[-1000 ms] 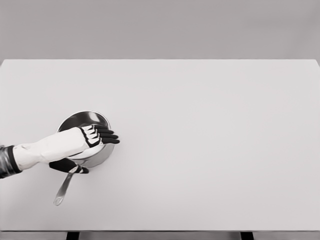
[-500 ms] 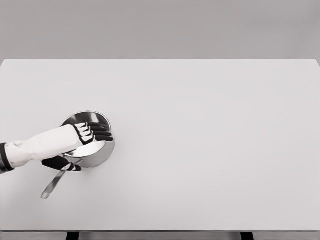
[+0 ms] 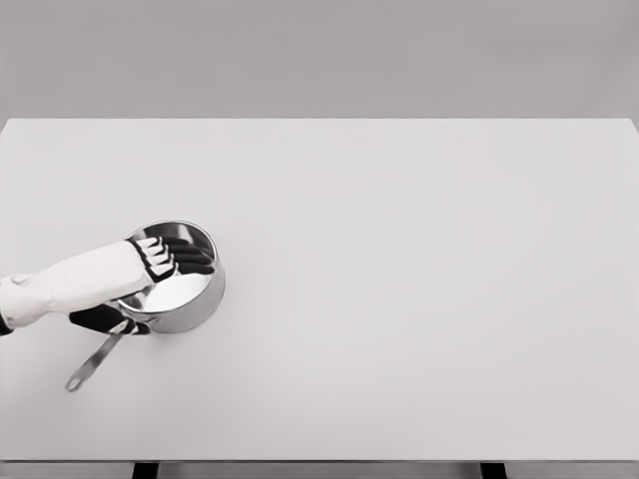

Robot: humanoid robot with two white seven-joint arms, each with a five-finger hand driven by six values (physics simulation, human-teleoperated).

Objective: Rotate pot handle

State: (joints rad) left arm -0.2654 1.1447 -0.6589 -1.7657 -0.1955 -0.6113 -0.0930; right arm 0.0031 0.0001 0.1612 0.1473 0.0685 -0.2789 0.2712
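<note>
Meanwhile, on the near-left part of the white surface point(image 3: 419, 259), the steel pot point(image 3: 182, 299) sits with its long handle point(image 3: 92, 363) pointing toward the front-left edge, noticeably further round to the left than a second ago, when it aimed more nearly straight at the front; its tip has swept leftward while the pot body has barely shifted. By that measure the rotation appears well under way, though how far the handle is meant to travel cannot be judged from this view. The left hand point(image 3: 165, 257), whose white arm enters from the left edge, lies across the pot's open mouth and has drawn back slightly toward the left over the same interval. Its dark fingers point(image 3: 190, 256) are extended and close together over the far inside of the bowl, gripping nothing visible; whether they press on the rim or wall is unclear. A dark part of the hand shows below the forearm, beside the pot where the handle joins it. The right arm is out of view.
</note>
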